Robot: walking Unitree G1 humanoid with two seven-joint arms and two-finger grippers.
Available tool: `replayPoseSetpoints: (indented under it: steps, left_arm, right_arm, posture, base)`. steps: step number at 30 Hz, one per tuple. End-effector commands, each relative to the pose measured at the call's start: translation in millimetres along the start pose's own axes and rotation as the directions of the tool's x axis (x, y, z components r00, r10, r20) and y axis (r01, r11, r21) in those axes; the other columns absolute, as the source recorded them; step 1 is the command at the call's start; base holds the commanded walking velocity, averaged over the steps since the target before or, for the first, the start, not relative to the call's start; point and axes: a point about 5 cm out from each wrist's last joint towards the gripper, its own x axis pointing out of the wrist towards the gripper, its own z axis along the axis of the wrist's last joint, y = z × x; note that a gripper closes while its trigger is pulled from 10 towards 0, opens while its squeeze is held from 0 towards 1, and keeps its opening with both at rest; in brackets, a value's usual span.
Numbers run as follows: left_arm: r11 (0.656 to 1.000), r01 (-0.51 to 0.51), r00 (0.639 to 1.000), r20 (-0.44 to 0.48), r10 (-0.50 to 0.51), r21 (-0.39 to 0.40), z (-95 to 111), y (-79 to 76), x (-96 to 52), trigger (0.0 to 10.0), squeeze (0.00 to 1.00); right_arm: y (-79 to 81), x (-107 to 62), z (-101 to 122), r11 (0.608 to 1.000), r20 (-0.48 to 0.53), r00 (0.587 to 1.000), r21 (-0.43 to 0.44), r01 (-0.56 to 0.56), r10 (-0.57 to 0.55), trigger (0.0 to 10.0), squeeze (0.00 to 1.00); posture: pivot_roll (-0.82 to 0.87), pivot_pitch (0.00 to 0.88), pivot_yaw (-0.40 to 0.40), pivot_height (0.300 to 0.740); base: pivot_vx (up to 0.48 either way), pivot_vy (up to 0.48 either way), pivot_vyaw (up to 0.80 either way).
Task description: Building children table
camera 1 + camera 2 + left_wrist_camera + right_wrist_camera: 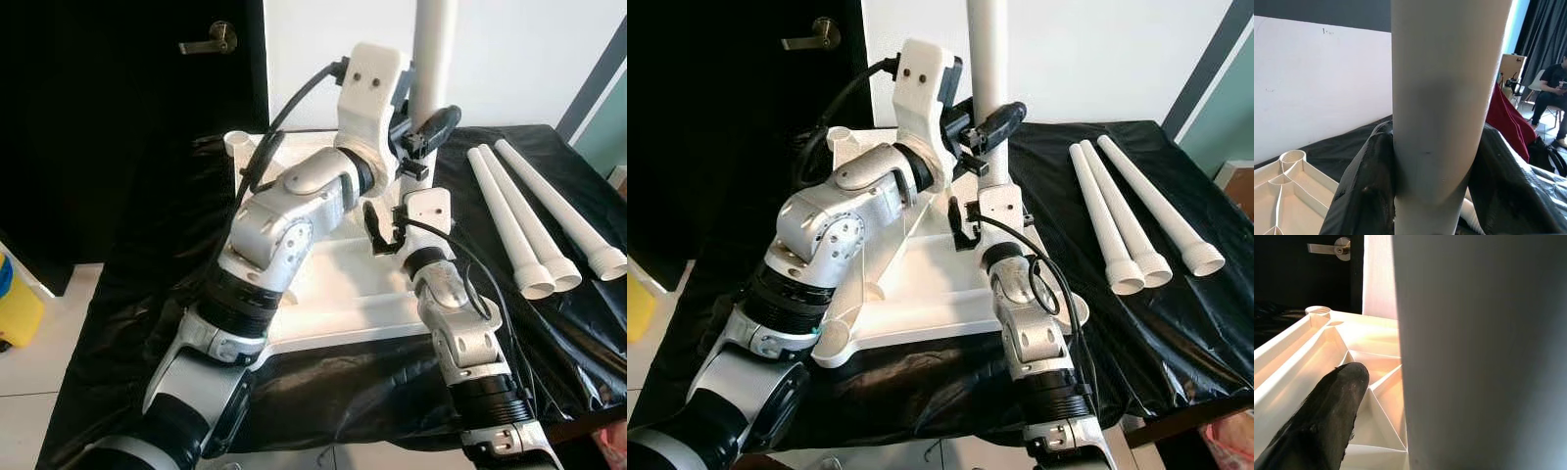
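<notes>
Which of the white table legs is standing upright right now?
The leg gripped by the left hand, standing on the upturned tabletop. The other three legs lie flat, side by side on the black sheet to the robot's right.

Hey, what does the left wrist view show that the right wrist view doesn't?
Left wrist view alone: a seated person in the background, red cloth, and the left gripper's fingers closed on either side of the leg. Right wrist view alone: a door handle and one black finger of the right gripper beside the leg. Both: the upright white leg and the ribbed underside of the tabletop.
</notes>
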Motion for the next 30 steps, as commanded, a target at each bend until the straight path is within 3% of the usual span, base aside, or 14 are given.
replayPoseSetpoints:
  steps: [1,6,7,8,9,10,11,22,23,25,26,27,30]
  left_arm:
    - [0.999,0.042,0.999,0.003,-0.042,0.007,1.4,-9.4,1.7,10.0,0.00]
    - [0.999,0.045,0.999,0.003,-0.045,0.009,1.4,-10.2,1.9,10.0,0.00]
    - [0.999,0.046,0.999,0.004,-0.046,0.009,1.5,-10.5,2.1,10.0,0.00]
    - [0.999,0.046,0.999,0.004,-0.046,0.009,1.5,-10.5,2.1,10.0,0.00]
    - [0.999,0.046,0.999,0.005,-0.046,0.010,1.6,-10.7,2.3,10.0,0.00]
    - [0.999,0.046,0.999,0.005,-0.046,0.010,1.6,-10.7,2.3,10.0,0.00]
    - [0.999,0.046,0.999,0.006,-0.046,0.010,1.8,-11.0,2.6,10.0,0.00]
    - [0.999,0.048,0.999,0.013,-0.049,0.014,4.2,-11.4,4.4,10.0,0.00]
    - [0.999,0.052,0.999,0.016,-0.052,0.010,4.6,-11.7,4.5,10.0,0.00]
    - [0.998,0.055,0.998,0.018,-0.055,0.008,4.7,-11.9,4.5,10.0,0.00]
    - [0.998,0.058,0.998,0.020,-0.058,0.006,4.9,-12.1,4.5,10.0,0.43]
    - [0.998,0.064,0.998,0.024,-0.064,0.003,5.2,-12.4,4.2,10.0,1.00]
    - [0.996,0.086,0.996,0.035,-0.087,0.029,5.7,-14.9,2.8,10.0,1.00]
  right_arm:
    - [1.7,-1.1,-4.8,1.000,-0.024,1.000,-0.023,0.000,0.000,10.0,0.00]
    - [1.7,-0.9,-5.8,0.999,-0.028,1.000,-0.041,0.000,-0.001,10.0,0.00]
    - [1.1,-0.6,-6.0,0.999,-0.029,1.000,-0.044,0.003,-0.004,5.8,0.00]
    - [1.1,-0.6,-6.0,0.999,-0.029,1.000,-0.044,0.003,-0.004,5.8,0.00]
    - [0.7,-0.4,-6.1,0.999,-0.030,1.000,-0.043,0.005,-0.006,4.0,0.00]
    - [0.7,-0.4,-6.1,0.999,-0.030,1.000,-0.043,0.005,-0.006,4.0,0.00]
    - [0.1,-0.2,-6.0,0.999,-0.029,1.000,-0.046,0.009,-0.010,0.0,0.00]
    - [0.1,-0.5,-7.4,0.996,-0.033,0.999,-0.080,0.024,-0.027,0.0,0.00]
    - [0.0,-0.3,-7.9,0.997,-0.040,0.999,-0.072,0.027,-0.030,5.3,0.00]
    - [0.0,-0.1,-8.3,0.998,-0.045,0.999,-0.065,0.028,-0.031,5.3,0.00]
    - [-0.3,0.1,-8.2,0.998,-0.046,0.998,-0.052,0.032,-0.035,10.0,0.00]
    - [-0.7,0.2,-8.1,0.999,-0.049,0.998,-0.034,0.039,-0.041,10.0,0.00]
    - [-4.2,0.6,-8.4,0.998,-0.060,0.996,0.004,0.070,-0.069,10.0,0.00]
  posture:
    - [0.03,0.000,-0.051,0.740]
    - [0.02,0.000,-0.051,0.740]
    - [0.02,0.000,-0.051,0.740]
    - [0.02,0.000,-0.051,0.740]
    - [0.02,0.000,-0.051,0.740]
    - [0.02,0.000,-0.051,0.740]
    - [0.02,0.000,-0.052,0.740]
    - [0.02,0.000,-0.048,0.740]
    - [0.02,0.000,-0.047,0.740]
    - [0.02,0.000,-0.047,0.740]
    - [0.02,0.000,-0.046,0.740]
    - [0.02,0.000,-0.046,0.740]
    - [0.02,0.000,-0.043,0.740]
  base:
    - [0.000,0.000,0.00]
    - [0.000,0.000,0.00]
    - [0.000,0.000,0.00]
    - [0.000,0.000,0.00]
    - [0.000,0.000,0.00]
    - [0.000,0.000,0.00]
    - [0.000,0.000,0.00]
    - [0.000,0.000,0.00]
    - [0.000,0.000,0.00]
    - [0.000,0.000,0.00]
    - [0.000,0.000,0.00]
    - [0.000,0.000,0.00]
    - [0.000,0.000,0.00]
